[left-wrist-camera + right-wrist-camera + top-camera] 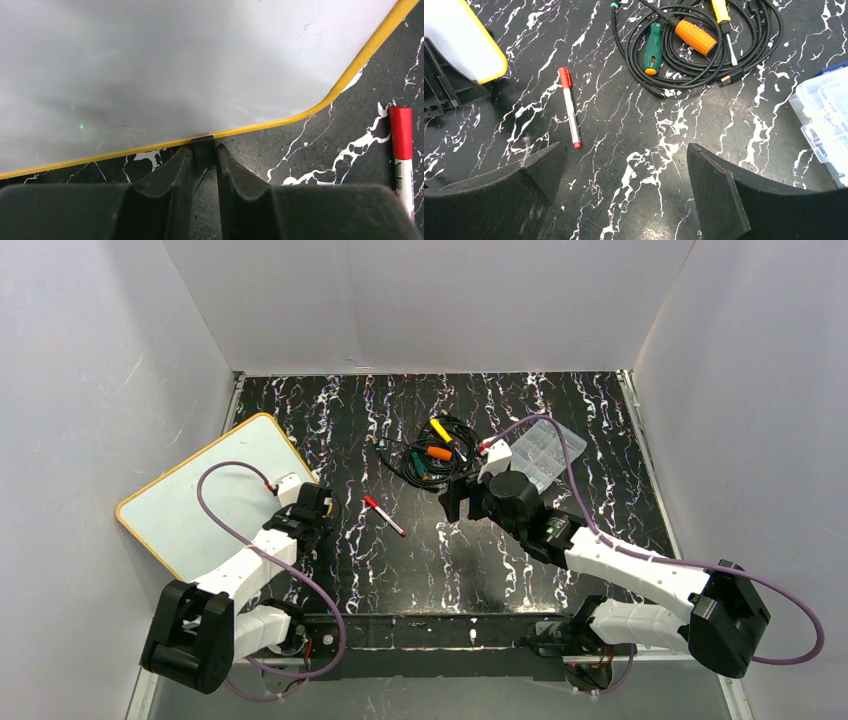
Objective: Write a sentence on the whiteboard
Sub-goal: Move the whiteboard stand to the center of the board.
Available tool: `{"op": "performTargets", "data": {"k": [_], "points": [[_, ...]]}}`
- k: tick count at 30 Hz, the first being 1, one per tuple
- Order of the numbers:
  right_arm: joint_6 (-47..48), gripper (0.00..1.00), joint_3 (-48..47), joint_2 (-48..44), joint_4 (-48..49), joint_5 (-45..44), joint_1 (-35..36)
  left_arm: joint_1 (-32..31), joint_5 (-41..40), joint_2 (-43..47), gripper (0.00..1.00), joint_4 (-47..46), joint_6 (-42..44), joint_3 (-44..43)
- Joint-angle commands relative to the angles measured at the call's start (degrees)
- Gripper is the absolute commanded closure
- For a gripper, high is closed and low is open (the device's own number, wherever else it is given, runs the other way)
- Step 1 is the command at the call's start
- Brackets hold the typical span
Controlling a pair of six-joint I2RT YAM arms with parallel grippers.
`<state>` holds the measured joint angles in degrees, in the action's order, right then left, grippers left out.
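The whiteboard point(205, 490) lies tilted at the table's left, white with a yellow rim point(345, 80); its corner point(454, 35) shows in the right wrist view. No sentence is in view on its face. My left gripper point(310, 502) is at the board's near right edge, its jaws point(204, 150) drawn close on a small black tab that touches the rim. A red-capped marker point(384, 515) point(402, 150) point(569, 110) lies on the table between the arms. My right gripper point(455, 502) point(624, 170) hovers wide open right of the marker, holding nothing.
A coil of black cable with orange, green and yellow screwdrivers point(440, 452) point(694, 40) lies at the middle back. A clear plastic parts box point(545, 452) point(824, 115) stands to its right. White walls close in the black marbled table on three sides.
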<state>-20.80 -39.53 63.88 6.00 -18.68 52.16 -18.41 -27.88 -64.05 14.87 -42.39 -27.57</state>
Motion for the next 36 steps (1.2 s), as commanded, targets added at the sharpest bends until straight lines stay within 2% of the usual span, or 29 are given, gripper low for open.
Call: {"op": "performTargets", "data": {"k": [1,4,11,20,36], "points": [[0.5,0.02,-0.2,0.4,2.4,0.2,0.1,0.2,-4.0,-1.3,0.91,0.3,0.3,-0.9],[0.4,0.02,-0.2,0.5,2.4,0.5,0.1,0.2,-3.7,-2.2,1.00,-0.1,0.3,-1.5],[0.4,0.02,-0.2,0.0,2.3,0.3,0.1,-0.2,-3.3,-2.9,1.00,-2.6,1.4,-2.7],[0.4,0.02,-0.5,-0.5,1.8,0.4,0.1,-2.9,-2.7,-8.7,1.00,-6.6,3.5,-6.6],[0.3,0.02,-0.5,-1.8,0.5,-0.4,0.1,-12.6,-3.3,-21.6,1.00,-9.9,3.5,-17.7]]}}
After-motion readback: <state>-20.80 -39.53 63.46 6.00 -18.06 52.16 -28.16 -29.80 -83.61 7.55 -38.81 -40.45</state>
